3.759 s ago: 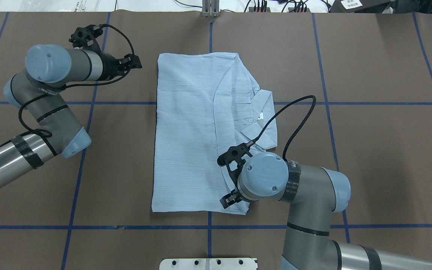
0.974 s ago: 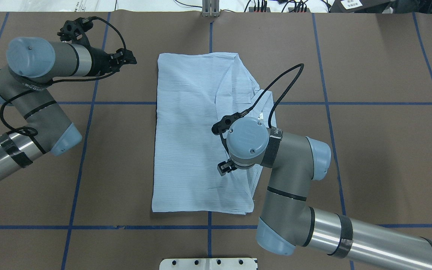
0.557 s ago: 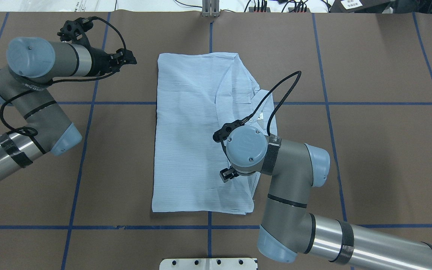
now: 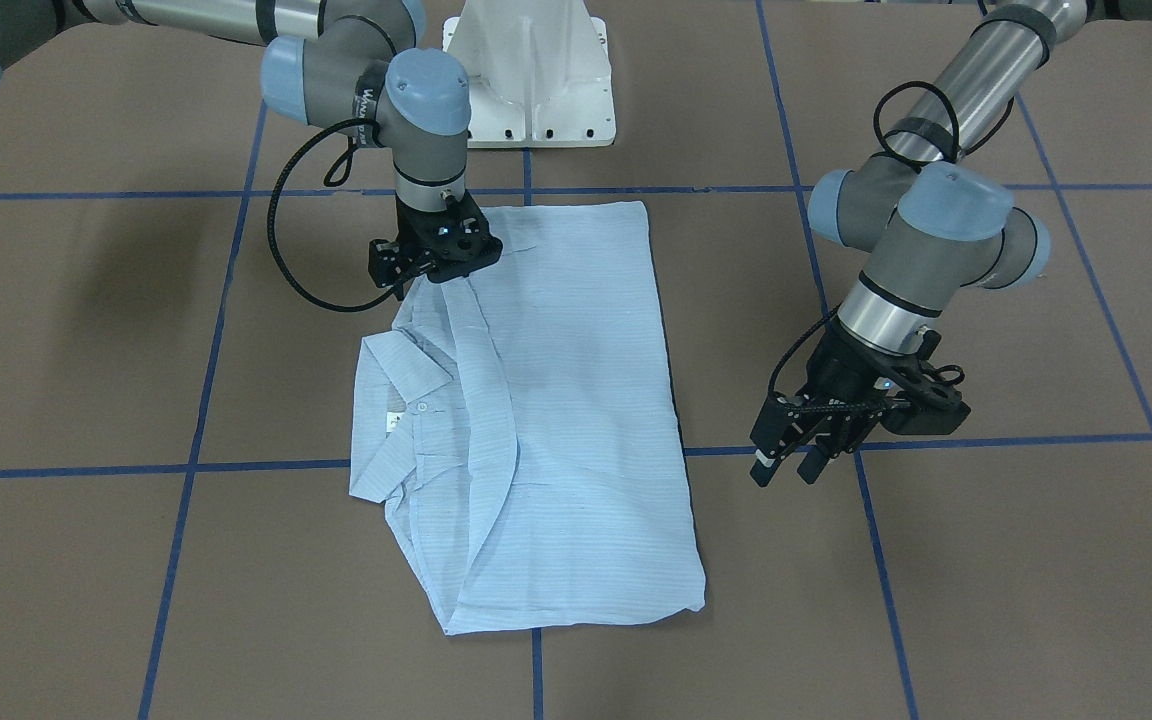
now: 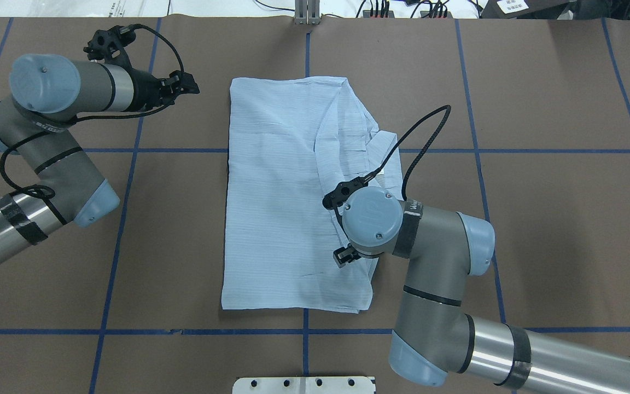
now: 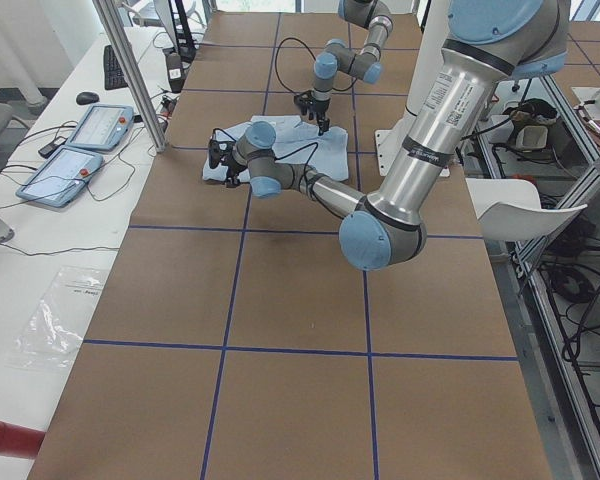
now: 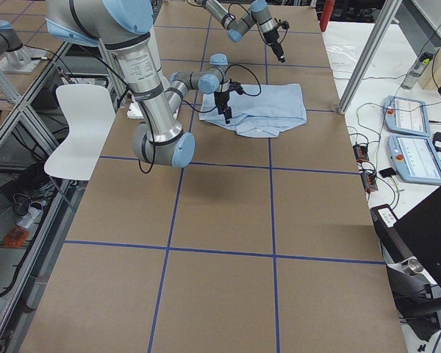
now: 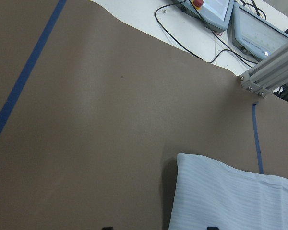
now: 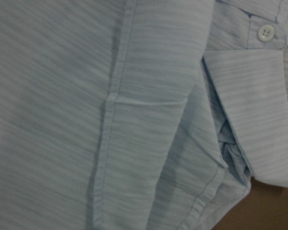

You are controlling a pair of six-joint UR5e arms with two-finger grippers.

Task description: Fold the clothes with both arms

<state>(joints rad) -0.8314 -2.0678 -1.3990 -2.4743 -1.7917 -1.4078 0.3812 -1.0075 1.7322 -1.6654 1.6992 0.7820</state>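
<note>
The folded shirt [image 5: 271, 219] lies mid-table [image 5: 539, 219], collar toward the robot's right. The right gripper [image 4: 431, 265] is low over its near right part; I cannot tell whether it is pinching cloth. The left gripper [image 4: 784, 472], fingers spread and empty, hovers just off the shirt's far left corner.

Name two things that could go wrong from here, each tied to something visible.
1. The right gripper is low over the layered side flap of the shirt; it could catch several layers and drag the stack askew.
2. The left gripper hangs open off the shirt, so a one-sided pull might skew the fold.
</note>
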